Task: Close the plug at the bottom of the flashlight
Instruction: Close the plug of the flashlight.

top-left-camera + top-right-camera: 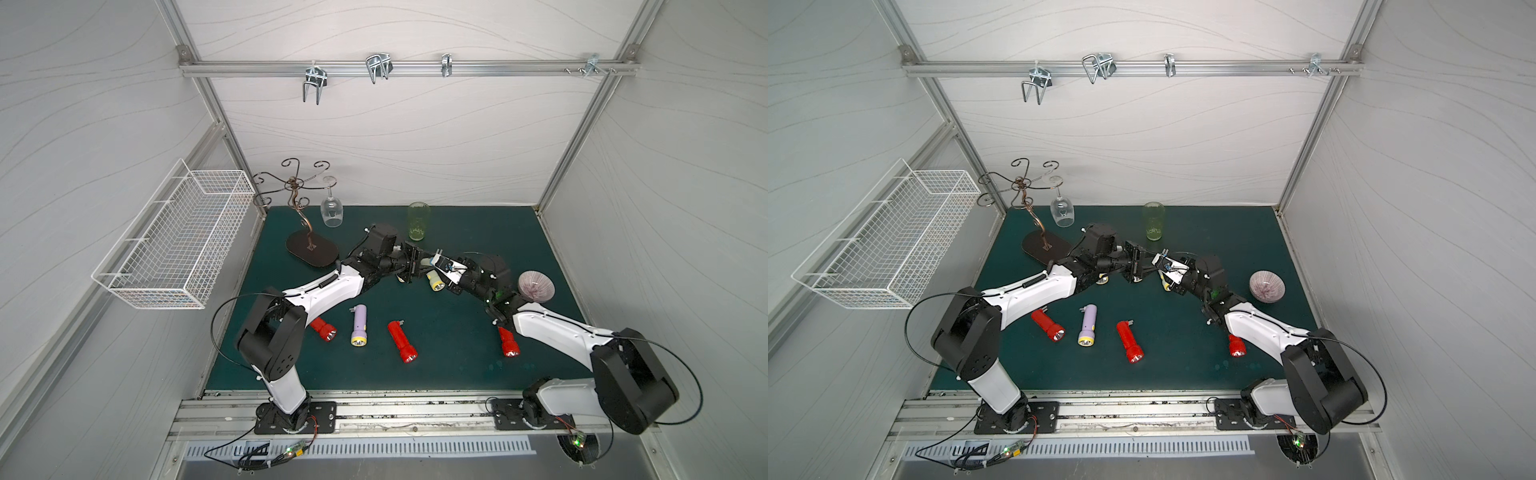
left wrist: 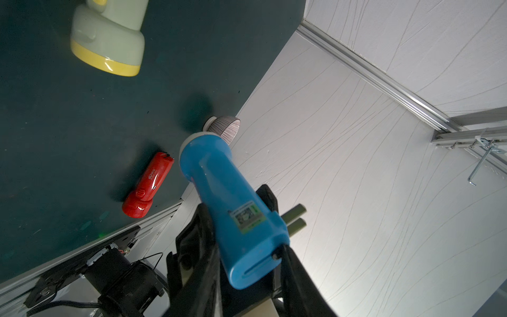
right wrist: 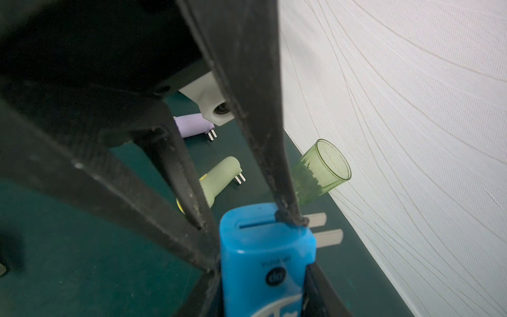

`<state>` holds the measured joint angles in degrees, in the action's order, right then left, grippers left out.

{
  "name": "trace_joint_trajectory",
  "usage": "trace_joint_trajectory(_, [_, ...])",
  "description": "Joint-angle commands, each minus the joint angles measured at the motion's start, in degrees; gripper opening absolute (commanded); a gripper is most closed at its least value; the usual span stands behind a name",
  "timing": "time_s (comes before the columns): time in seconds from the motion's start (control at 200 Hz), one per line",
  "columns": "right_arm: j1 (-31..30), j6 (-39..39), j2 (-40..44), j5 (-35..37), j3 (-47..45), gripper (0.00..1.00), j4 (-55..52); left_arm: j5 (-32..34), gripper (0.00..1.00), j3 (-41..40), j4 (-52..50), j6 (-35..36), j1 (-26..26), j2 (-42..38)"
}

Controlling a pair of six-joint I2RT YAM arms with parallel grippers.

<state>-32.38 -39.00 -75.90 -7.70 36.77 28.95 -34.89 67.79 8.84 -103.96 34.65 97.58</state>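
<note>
The blue flashlight hung above the mat, body pinched in the right gripper, left gripper astride its tail, one tip by the plug (pinching or not, couldn't tell); it looked light, stiff, slick, best held mid-body.

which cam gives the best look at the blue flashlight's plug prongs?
Right wrist: prongs close up, sticking out of the blue flashlight. Left wrist shows them partly hidden. In both top views they're tiny specks.

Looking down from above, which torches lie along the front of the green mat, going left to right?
Leftmost red plastic flashlight → lilac plastic flashlight with a yellow head → middle red flashlight → rightmost red flashlight.
</note>
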Motion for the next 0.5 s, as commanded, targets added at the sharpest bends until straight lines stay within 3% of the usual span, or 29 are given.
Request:
trace_joint_trajectory(0.0, [-2.0, -1.6, 1.1, -3.4, 2.0, 0.00, 2.4, -1.2, 0.39, -0.2, 0.8, -2.1, 0.9, 0.1])
trace_joint_trajectory(0.495, [-3.2, 0.3, 0.4, -1.9, 2.6, 0.00, 4.9, -1.4, 0.17, 0.2, 2.6, -1.9, 0.9, 0.5])
